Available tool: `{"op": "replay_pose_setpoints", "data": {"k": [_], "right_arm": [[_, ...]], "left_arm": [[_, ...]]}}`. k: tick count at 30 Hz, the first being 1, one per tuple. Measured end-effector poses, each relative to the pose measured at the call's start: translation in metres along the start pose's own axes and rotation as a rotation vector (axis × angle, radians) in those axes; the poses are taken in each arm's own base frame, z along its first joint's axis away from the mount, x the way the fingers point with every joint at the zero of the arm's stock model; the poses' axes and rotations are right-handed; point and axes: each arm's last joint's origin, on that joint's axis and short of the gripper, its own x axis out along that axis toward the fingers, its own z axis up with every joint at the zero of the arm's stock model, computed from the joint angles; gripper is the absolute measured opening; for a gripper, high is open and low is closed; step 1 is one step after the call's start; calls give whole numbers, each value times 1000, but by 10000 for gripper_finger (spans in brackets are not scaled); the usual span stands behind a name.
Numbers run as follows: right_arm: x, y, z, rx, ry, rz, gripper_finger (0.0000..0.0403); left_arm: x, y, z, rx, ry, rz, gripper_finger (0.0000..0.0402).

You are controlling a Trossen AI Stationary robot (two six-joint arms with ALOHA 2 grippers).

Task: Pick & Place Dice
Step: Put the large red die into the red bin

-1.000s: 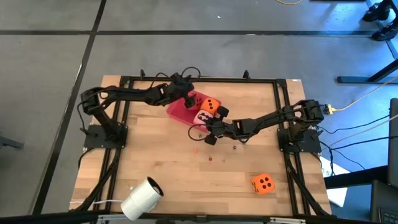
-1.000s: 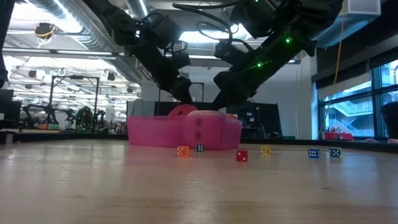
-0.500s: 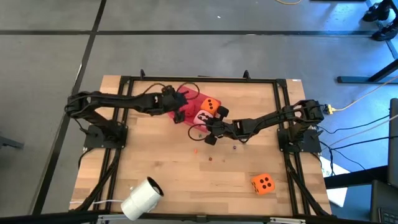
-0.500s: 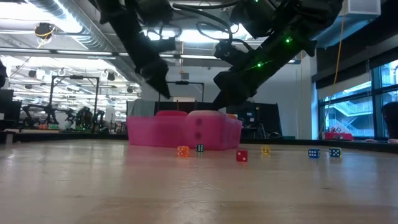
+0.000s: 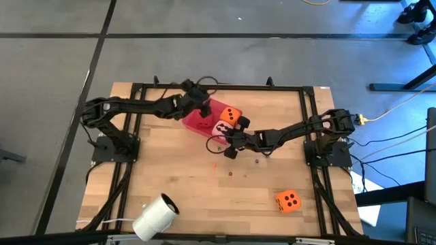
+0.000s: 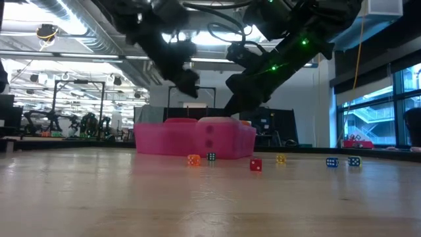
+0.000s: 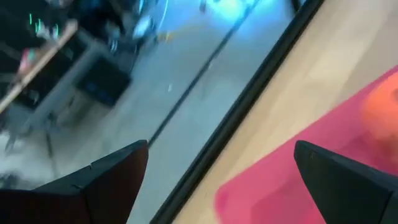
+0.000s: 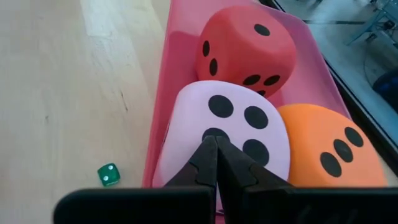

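Already most of the job looks done: three dice sit together in the red tray (image 8: 311, 74), the red die (image 8: 245, 50), the pink die (image 8: 221, 134) and one orange die (image 8: 326, 149) pressed side by side. One more orange die (image 5: 289, 200) lies out on the table (image 5: 170, 177), well apart from the tray, toward the right arm's near corner, so I'd judge that one is what remains. Right gripper (image 8: 216, 163) hangs over the pink die in the tray, fingers pinched together on nothing. Left gripper (image 7: 217, 180) hovers over the tray's far edge, fingers spread wide and empty. Tiny coloured dice (image 6: 256, 164) lie scattered in front of the tray
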Motion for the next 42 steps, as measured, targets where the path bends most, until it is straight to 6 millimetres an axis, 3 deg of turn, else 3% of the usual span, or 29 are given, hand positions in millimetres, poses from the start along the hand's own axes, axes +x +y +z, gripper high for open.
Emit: {"op": "replay_pose_setpoints", "data": {"k": [7,12,24,32,36,42], "right_arm": [[0,-1,0,24,1,1,0],[2,-4,0,32,4,-2,0],[9,-16,2,75,14,55,0],[9,-16,2,87,18,55,0],[-1,-8,3,36,5,23,0],[-34,2,13,69,-34,46,4]], "left_arm": [[32,3,-31,-2,188,-112,400],[41,-4,-37,16,210,-143,400],[19,-18,-27,51,136,-395,400],[11,-27,-25,95,122,-434,400],[12,-27,-25,80,127,-442,400],[12,-27,-25,74,119,-471,400]]}}
